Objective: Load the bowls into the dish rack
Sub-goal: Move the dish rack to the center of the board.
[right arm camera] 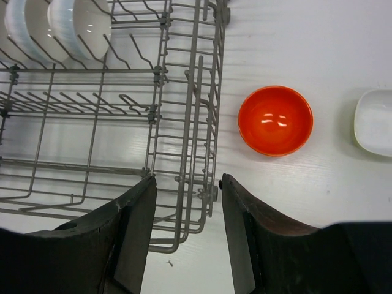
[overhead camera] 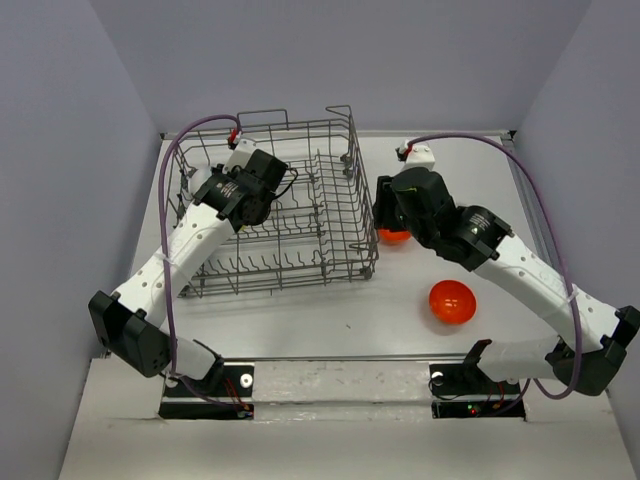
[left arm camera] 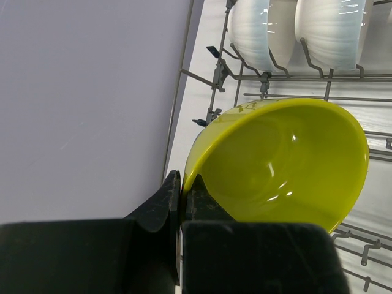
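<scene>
2 grips differ: left jaws clamp shut on the rim of the glossy yellow-green bowl point(left arm camera: 282, 165), tilted over the dish rack point(overhead camera: 345, 180) by its left wall; right jaws stand open, empty, above the rack's right edge near an orange-red bowl point(right arm camera: 275, 120).

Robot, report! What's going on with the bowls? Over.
Left gripper shut on glossy yellow-green bowl over grey wire dish rack. Right gripper open, empty. Round orange-red bowl sits beside rack.

You see gripper point(right arm camera: 187, 182) bottom centre, jaws apart, empty | rack point(right arm camera: 110, 122) fills left half | white bowls point(right arm camera: 82, 24) upper left, standing in rack | orange bowl point(right arm camera: 275, 120) centre right on table point(right arm camera: 306, 43) | white dish point(right arm camera: 375, 122) cut by right edge
</scene>
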Controlling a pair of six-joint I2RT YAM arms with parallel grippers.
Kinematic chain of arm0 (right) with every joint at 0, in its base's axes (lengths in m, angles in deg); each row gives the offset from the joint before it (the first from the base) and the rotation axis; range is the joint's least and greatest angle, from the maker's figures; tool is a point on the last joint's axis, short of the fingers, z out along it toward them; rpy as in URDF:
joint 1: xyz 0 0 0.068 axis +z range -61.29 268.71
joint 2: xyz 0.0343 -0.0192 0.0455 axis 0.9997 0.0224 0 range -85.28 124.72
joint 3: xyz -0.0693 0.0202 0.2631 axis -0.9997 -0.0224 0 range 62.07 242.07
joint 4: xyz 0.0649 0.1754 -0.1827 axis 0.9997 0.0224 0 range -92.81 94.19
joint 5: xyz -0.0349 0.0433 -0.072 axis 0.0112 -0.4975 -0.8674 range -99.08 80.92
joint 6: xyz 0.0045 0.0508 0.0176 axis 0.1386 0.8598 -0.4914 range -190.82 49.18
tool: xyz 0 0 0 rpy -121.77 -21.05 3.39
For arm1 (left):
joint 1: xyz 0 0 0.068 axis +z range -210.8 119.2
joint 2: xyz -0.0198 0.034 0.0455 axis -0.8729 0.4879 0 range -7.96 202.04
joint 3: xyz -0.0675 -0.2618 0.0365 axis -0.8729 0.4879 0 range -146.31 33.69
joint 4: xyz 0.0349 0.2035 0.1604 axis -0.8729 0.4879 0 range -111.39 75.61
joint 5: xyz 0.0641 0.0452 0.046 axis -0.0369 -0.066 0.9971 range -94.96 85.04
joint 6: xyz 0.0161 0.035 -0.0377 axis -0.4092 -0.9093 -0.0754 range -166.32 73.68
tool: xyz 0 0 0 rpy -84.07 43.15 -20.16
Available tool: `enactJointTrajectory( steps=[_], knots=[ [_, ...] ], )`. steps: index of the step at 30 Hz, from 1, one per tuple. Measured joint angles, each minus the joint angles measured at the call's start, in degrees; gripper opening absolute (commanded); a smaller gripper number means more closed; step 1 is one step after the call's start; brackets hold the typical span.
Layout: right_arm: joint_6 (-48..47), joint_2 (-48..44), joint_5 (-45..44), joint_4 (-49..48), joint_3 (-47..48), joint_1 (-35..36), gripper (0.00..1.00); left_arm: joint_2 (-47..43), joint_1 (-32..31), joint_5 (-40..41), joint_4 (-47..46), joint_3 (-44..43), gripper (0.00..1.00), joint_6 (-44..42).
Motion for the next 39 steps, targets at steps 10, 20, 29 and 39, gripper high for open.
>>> enactJointTrajectory(
  steps=[10,20,29,39],
  knots=[
    [1.3,-0.7,-1.2,0.9,-5.8,0.0,0.52,0.0,0.0,-0.6,0.0,0.0,0.0,0.0],
    [2.2,1.0,-0.4,-0.8,-8.5,0.0,0.52,-0.7,0.0,-0.9,0.0,0.0,0.0,-0.1],
    [2.1,1.6,0.5,-0.8,-8.5,0.0,0.49,-1.2,0.0,-1.2,-0.3,0.1,0.0,-0.1],
    [2.4,4.2,1.9,-4.0,-9.4,-0.1,0.46,-1.2,0.0,-1.3,-0.8,0.2,0.0,-0.1]
  ],
)
